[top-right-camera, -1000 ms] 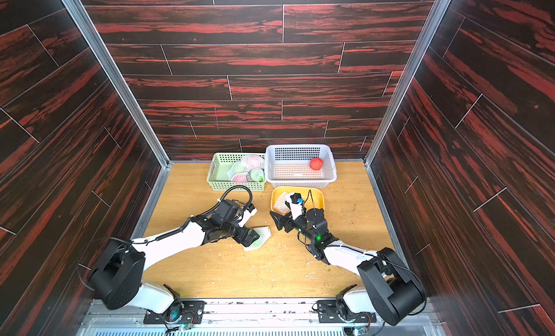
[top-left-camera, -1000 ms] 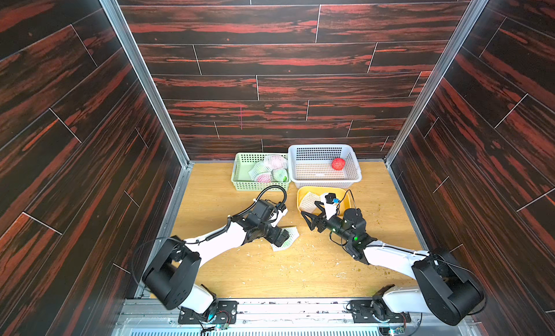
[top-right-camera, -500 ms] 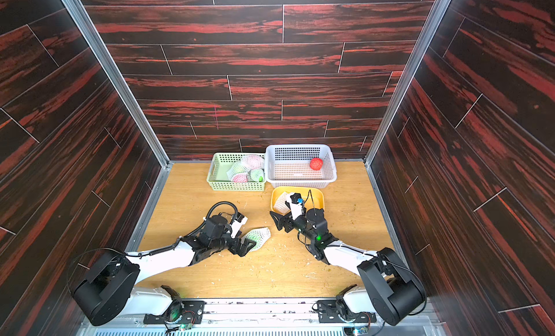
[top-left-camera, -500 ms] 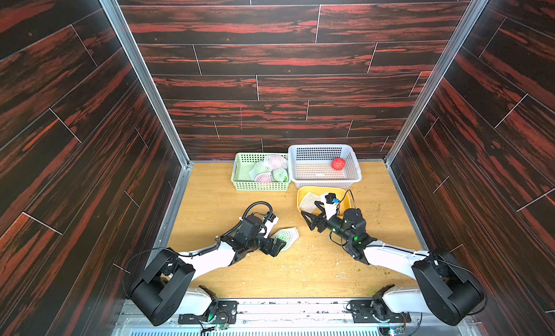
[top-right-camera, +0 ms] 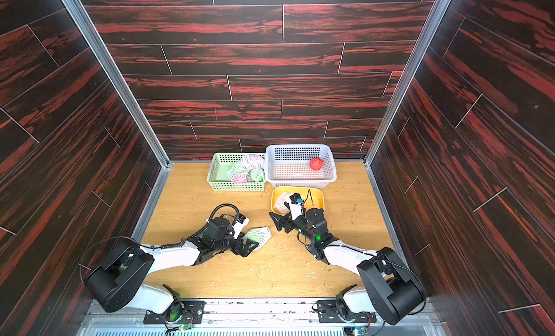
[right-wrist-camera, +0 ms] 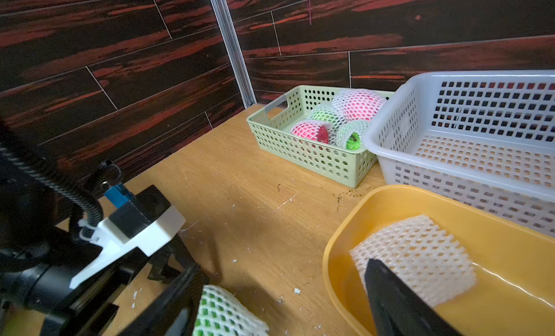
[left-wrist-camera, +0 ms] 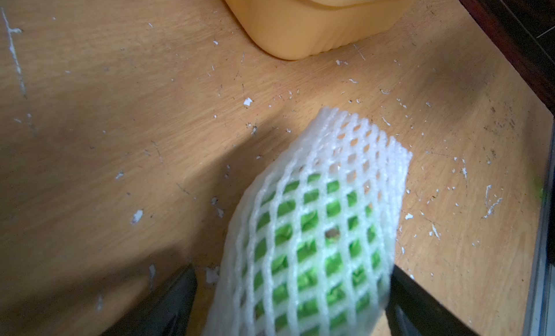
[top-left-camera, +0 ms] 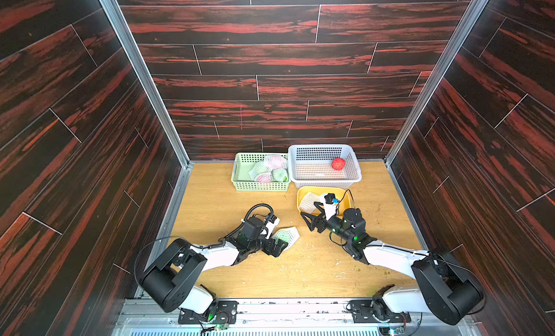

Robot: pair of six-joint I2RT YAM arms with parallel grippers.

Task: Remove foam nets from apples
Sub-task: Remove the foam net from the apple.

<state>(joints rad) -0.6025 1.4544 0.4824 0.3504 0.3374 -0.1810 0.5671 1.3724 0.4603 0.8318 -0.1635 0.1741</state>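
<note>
Foam net (top-left-camera: 289,234), soft and light, sleeves the green apple (left-wrist-camera: 307,222) on the worktop (top-left-camera: 228,205), lower middle of both top views. Left fingers (left-wrist-camera: 174,301) stand wide around it, perhaps brushing it; right fingers (right-wrist-camera: 399,301) gape empty. Better to pinch its loose end, as the hard apple could roll

We count six apples (top-left-camera: 274,161): four netted in the green basket (top-left-camera: 240,169) at upper centre, one netted green apple (top-left-camera: 285,235) mid-frame, one bare red apple (top-left-camera: 338,163) in the white basket (top-left-camera: 324,150). One empty foam net (top-left-camera: 309,201), one yellow tray (top-left-camera: 318,189), two arms (top-left-camera: 216,255).
</note>
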